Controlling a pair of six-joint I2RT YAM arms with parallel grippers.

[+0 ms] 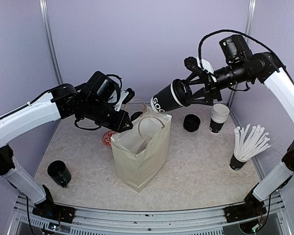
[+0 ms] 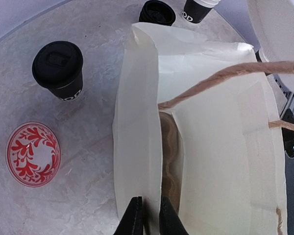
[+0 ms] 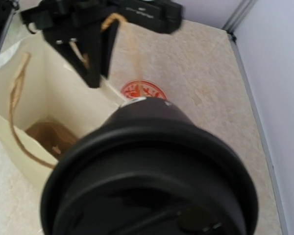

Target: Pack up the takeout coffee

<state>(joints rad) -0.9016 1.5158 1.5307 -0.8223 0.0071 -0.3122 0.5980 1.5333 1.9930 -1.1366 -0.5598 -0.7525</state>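
Takeout coffee (image 1: 167, 99) lies on its side at upper centre of the top view, just above the mouth of the paper bag (image 1: 139, 156), clamped near its lid (image 3: 152, 186) by the right gripper (image 1: 188, 93). Its thin paper walls likely crush easily and the lid could pop, so hold gently by the stiffer rim. White print reads "GOO". The left gripper (image 2: 147, 218) pinches the bag's wall

A red-patterned dish (image 1: 108, 138) lies left; nested cups (image 1: 218, 118) stand behind the stick-filled cup (image 1: 237, 162).
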